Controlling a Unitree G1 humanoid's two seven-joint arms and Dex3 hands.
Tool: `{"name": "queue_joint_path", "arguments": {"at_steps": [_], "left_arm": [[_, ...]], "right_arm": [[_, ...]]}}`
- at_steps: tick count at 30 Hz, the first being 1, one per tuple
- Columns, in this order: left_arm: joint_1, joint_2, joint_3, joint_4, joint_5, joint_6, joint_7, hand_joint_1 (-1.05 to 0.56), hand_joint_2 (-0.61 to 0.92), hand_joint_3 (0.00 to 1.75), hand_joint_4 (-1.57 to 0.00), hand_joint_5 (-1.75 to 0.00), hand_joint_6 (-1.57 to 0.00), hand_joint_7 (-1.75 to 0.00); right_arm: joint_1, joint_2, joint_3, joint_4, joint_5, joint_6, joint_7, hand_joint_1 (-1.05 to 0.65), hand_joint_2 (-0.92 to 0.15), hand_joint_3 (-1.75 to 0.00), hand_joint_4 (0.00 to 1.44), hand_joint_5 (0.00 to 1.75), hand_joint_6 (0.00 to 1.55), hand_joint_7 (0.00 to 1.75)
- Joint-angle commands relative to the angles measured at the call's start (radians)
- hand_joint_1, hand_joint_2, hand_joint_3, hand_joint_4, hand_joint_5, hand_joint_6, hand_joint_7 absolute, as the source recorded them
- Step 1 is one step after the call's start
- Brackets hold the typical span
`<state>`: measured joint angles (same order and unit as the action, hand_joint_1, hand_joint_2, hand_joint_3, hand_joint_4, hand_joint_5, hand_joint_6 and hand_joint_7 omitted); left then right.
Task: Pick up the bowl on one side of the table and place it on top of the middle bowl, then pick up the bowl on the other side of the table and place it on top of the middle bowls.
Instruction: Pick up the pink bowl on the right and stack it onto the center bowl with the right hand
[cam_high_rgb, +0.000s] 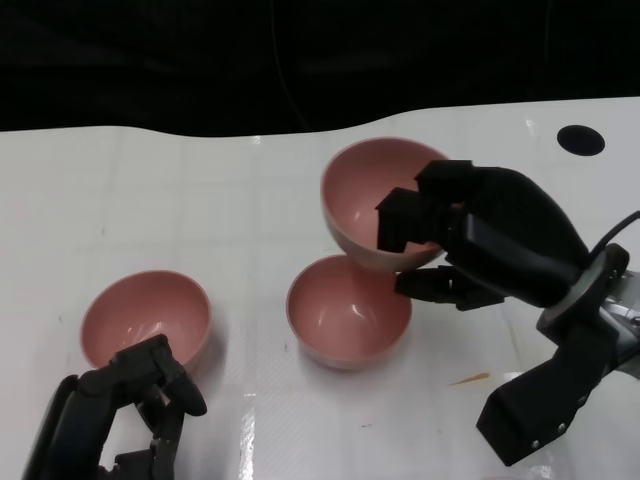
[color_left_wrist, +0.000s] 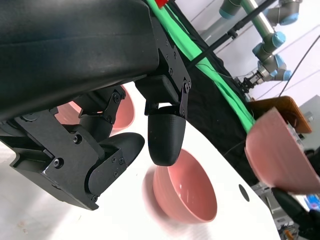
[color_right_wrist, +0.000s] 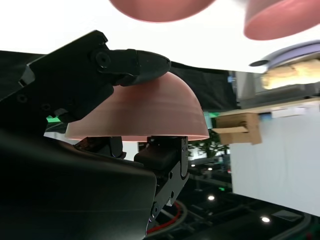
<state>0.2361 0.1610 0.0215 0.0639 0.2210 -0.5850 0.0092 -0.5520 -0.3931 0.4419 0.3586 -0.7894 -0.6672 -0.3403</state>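
Three pink bowls show in the head view. The middle bowl (cam_high_rgb: 348, 312) stands upright on the white table (cam_high_rgb: 250, 190). My right hand (cam_high_rgb: 485, 240) grips a second bowl (cam_high_rgb: 372, 195) by its rim, fingers inside and thumb beneath, tilted and raised just behind the middle bowl. The right wrist view shows this held bowl (color_right_wrist: 145, 117) between the fingers (color_right_wrist: 125, 62), with the middle bowl (color_right_wrist: 160, 7) beyond. The left bowl (cam_high_rgb: 145, 315) sits upright at the near left. My left hand (cam_high_rgb: 125, 410) hovers just in front of it, holding nothing; its fingers (color_left_wrist: 165, 137) are apart.
A black round mark (cam_high_rgb: 580, 140) lies at the table's far right, and a small orange stain (cam_high_rgb: 468, 379) near the right forearm. Black backdrop runs behind the far edge. The left wrist view shows robot arms (color_left_wrist: 265, 45) beyond the table.
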Motion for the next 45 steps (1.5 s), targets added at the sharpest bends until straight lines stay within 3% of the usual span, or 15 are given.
{"name": "queue_joint_path", "arguments": {"at_steps": [1, 6, 8, 12, 15, 24, 45], "left_arm": [[-0.003, 0.009, 0.006, 0.003, -0.004, -0.008, 0.009, -0.07, 0.44, 1.31, -0.8, -1.71, -0.76, -1.52], [0.001, 0.011, 0.006, -0.003, 0.0, -0.006, 0.008, -0.08, 0.44, 1.31, -0.79, -1.72, -0.75, -1.54], [-0.002, 0.013, 0.006, 0.005, 0.0, -0.018, 0.009, -0.07, 0.44, 1.31, -0.79, -1.73, -0.75, -1.54], [0.0, 0.012, 0.005, 0.001, 0.002, -0.022, 0.008, -0.06, 0.45, 1.3, -0.78, -1.73, -0.74, -1.55], [0.001, 0.011, 0.005, 0.001, 0.003, -0.022, 0.008, -0.06, 0.44, 1.31, -0.78, -1.73, -0.74, -1.55], [0.009, 0.008, 0.0, -0.023, -0.003, -0.002, 0.0, -0.07, 0.45, 1.3, -0.77, -1.72, -0.74, -1.54], [0.008, 0.01, 0.001, -0.016, -0.007, -0.001, -0.001, -0.05, 0.43, 1.33, -0.79, -1.7, -0.75, -1.54]], "right_arm": [[-0.013, 0.019, -0.007, -0.045, 0.005, -0.006, 0.018, -0.25, -0.58, -1.0, 0.96, 1.75, 0.66, 1.75], [0.001, 0.052, 0.003, -0.083, 0.0, -0.022, 0.033, -0.2, -0.45, -0.95, 0.97, 1.75, 0.67, 1.75], [0.014, 0.061, 0.007, -0.104, 0.008, -0.018, 0.06, -0.21, -0.5, -0.84, 0.97, 1.75, 0.67, 1.75], [0.044, 0.076, 0.018, -0.14, -0.003, -0.015, 0.095, -0.17, -0.36, -1.09, 0.98, 1.75, 0.68, 1.75], [0.051, 0.081, 0.02, -0.144, -0.012, -0.021, 0.097, -0.17, -0.34, -1.13, 0.98, 1.75, 0.68, 1.75], [0.099, 0.08, 0.055, -0.142, -0.034, -0.047, 0.107, -0.2, -0.38, -1.12, 0.98, 1.75, 0.68, 1.75], [0.087, 0.057, 0.029, -0.094, -0.032, -0.062, 0.117, -0.17, -0.48, -0.94, 0.93, 1.75, 0.63, 1.75]]}}
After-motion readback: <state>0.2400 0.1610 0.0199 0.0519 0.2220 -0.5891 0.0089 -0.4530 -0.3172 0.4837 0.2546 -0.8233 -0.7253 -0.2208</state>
